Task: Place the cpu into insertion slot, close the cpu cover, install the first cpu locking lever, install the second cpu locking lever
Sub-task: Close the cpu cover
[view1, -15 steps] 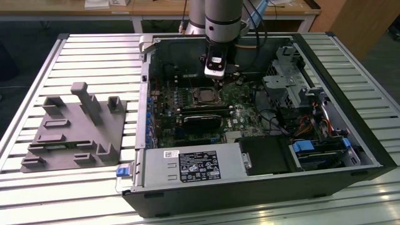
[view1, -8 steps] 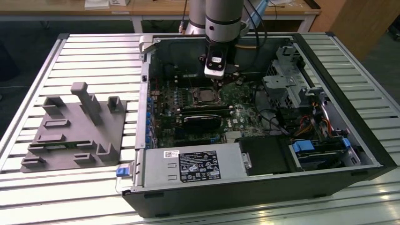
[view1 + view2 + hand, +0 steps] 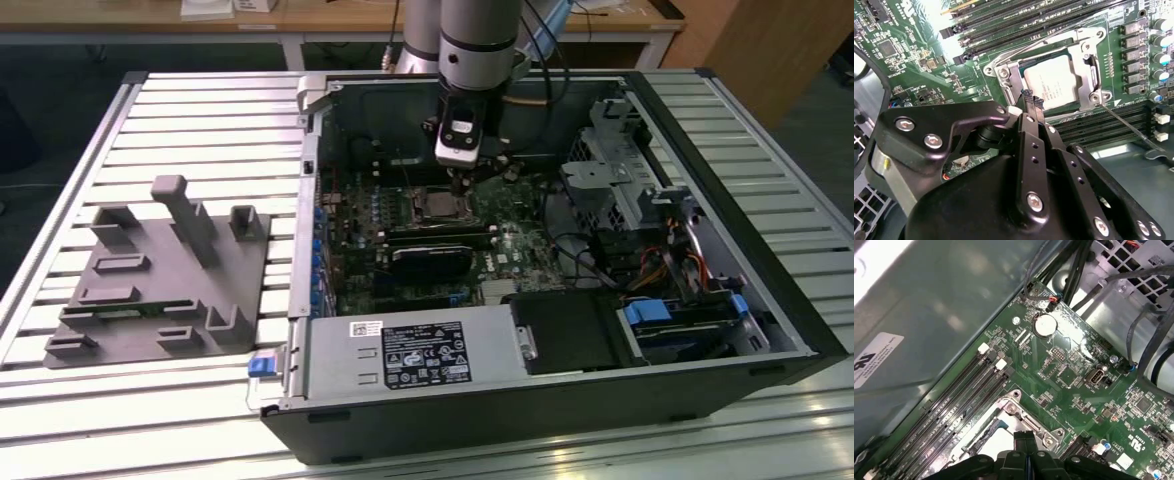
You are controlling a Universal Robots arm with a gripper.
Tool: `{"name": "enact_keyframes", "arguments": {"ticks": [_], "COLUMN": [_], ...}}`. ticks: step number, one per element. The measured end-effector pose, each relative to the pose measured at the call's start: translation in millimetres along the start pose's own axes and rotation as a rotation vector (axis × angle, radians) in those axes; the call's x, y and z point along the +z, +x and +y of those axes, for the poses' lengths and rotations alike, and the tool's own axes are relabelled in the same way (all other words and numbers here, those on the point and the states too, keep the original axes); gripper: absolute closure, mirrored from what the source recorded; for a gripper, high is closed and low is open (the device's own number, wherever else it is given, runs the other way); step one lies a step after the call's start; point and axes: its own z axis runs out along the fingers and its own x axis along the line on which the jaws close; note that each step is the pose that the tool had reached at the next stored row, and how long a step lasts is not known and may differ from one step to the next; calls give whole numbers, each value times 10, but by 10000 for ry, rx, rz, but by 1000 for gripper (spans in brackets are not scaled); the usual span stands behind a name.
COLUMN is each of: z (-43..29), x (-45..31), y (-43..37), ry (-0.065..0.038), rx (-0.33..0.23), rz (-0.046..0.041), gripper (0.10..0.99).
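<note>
In the second wrist view the cpu (image 3: pixel 1054 75) lies flat in the insertion slot (image 3: pixel 1002 73) on the green board. The cpu cover (image 3: pixel 1086 67) rests down around it, and the chip's pale top shows through the window. A thin wire lever (image 3: pixel 1129 127) runs from one socket corner out across the memory slots. A second wire (image 3: pixel 1044 40) follows the opposite edge. My gripper (image 3: pixel 1031 98) is shut with nothing in it, its tips just beside the socket's edge. The exterior view has my gripper (image 3: pixel 461 180) right above the socket (image 3: pixel 438 205), and the first wrist view has my gripper (image 3: pixel 1026 439) over the socket frame (image 3: pixel 1010 407).
Long black memory slots (image 3: pixel 1019 20) flank the socket. A black card (image 3: pixel 434 245) stands just in front of it. Cables (image 3: pixel 627 260), a drive cage (image 3: pixel 607 170) and the power supply (image 3: pixel 414 355) crowd the case. A grey fixture (image 3: pixel 160 270) sits on the slatted table.
</note>
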Motion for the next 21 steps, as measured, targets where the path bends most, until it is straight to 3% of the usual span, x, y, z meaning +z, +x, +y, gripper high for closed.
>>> {"name": "enact_keyframes", "arguments": {"ticks": [4, 21], "z": [0, 0], "x": [0, 0], "y": [1, 0], "ry": [-8, -58], "rx": [-493, -3469], "rz": [11, 83], "gripper": [980, 980]}}
